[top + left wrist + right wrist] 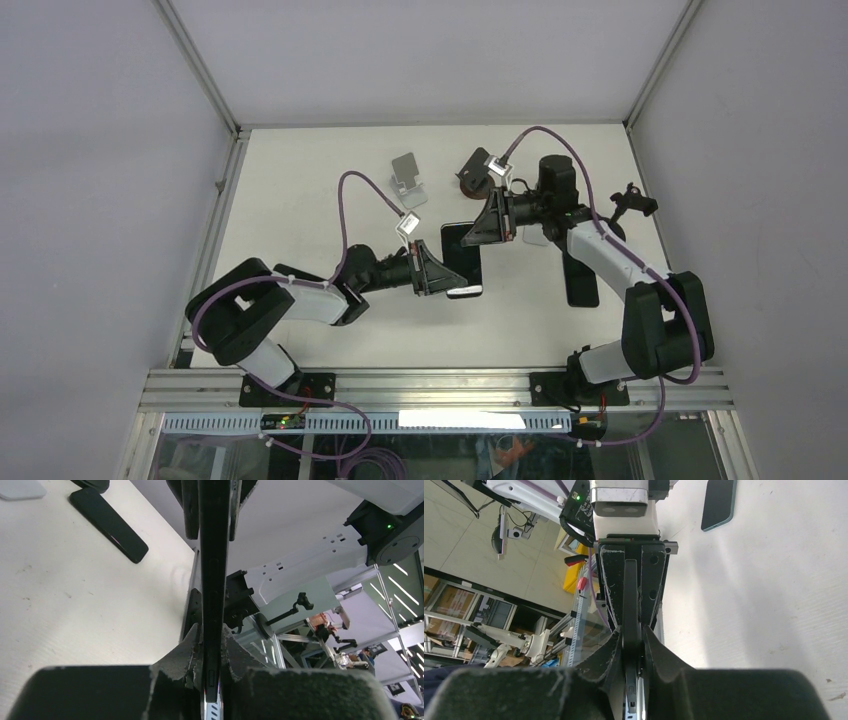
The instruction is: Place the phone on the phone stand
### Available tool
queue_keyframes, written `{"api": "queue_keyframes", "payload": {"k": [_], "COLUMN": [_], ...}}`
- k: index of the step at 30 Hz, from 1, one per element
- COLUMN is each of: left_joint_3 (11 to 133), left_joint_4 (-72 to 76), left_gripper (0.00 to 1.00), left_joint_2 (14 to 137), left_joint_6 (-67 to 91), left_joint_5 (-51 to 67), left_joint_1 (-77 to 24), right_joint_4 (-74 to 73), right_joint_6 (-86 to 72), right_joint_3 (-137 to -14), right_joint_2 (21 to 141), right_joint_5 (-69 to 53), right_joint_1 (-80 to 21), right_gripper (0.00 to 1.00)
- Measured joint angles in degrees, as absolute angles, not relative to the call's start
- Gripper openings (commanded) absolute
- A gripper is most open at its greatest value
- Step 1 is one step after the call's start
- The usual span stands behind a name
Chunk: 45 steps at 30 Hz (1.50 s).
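- While both arms meet over the middle of the table (300,190), the phone (463,262) hangs between them, well short of its goal.
- Left gripper (438,272): the jaws are closed right down on the phone's near end, with a pad pressed on each face. Its wrist view shows the slab edge-on between the fingers.
- Right gripper (492,222): it is likewise pinched narrow on the phone's far end, with no gap visible on either side.
- Phone stand (408,180): it sits toward the back of the table, left of the held phone and apart from it. Nothing rests on it.
- A second dark phone (581,275) lies flat on the table to the right, and neither gripper touches it.
- Progress, as I judge it: the pick-up is done and the phone is in a two-armed hold, probably a handover or a regrip. Carrying it to the stand, tilting it and seating it on the ledge all remain.
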State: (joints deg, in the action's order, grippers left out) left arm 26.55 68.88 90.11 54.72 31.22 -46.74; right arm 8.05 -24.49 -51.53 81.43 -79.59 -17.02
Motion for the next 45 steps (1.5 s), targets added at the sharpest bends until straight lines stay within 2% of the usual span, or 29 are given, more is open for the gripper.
{"api": "queue_keyframes", "payload": {"k": [4,9,13,16,19,21,27,30,37,45], "left_joint_3": [27.0,30.9,33.9,36.9,39.4,40.2,41.8,41.7,39.8,31.4], "left_joint_4": [64.6,47.8,34.4,25.8,19.3,17.0,12.5,10.2,0.5,-5.8], "left_gripper": [0.0,0.0,0.0,0.0,0.0,0.04,0.51,0.64,0.79,0.83], "left_joint_2": [88.7,82.1,77.9,77.2,77.2,77.2,76.6,74.5,58.7,41.6], "left_joint_6": [52.6,44.0,36.8,32.2,28.4,26.7,24.3,24.4,22.6,23.5], "left_joint_5": [33.5,35.9,38.0,39.6,41.4,42.4,41.4,38.7,23.5,11.1], "left_joint_1": [-46.4,-46.0,-46.0,-46.0,-46.0,-46.1,-45.6,-44.7,-42.1,-41.1], "right_joint_4": [-4.7,-31.2,-44.5,-51.4,-56.2,-58.8,-63.6,-65.3,-63.5,-39.5], "right_joint_6": [-13.6,11.2,24.2,30.7,36.2,39.1,44.3,45.2,42.2,23.1], "right_joint_3": [-54.4,-64.6,-68.5,-68.9,-69.2,-69.6,-71.7,-72.9,-81.4,-88.5], "right_joint_2": [81.4,82.8,83.8,84.5,85.3,85.8,86.0,86.0,89.4,98.6], "right_joint_5": [-80.2,-80.1,-79.5,-78.4,-76.8,-76.2,-74.6,-72.4,-67.2,-57.4], "right_joint_1": [-17.0,-17.0,-17.8,-19.5,-21.3,-21.6,-21.8,-21.7,-16.5,-6.3], "right_gripper": [0.25,0.42,0.44,0.33,0.08,0.0,0.0,0.0,0.0,0.0]}}
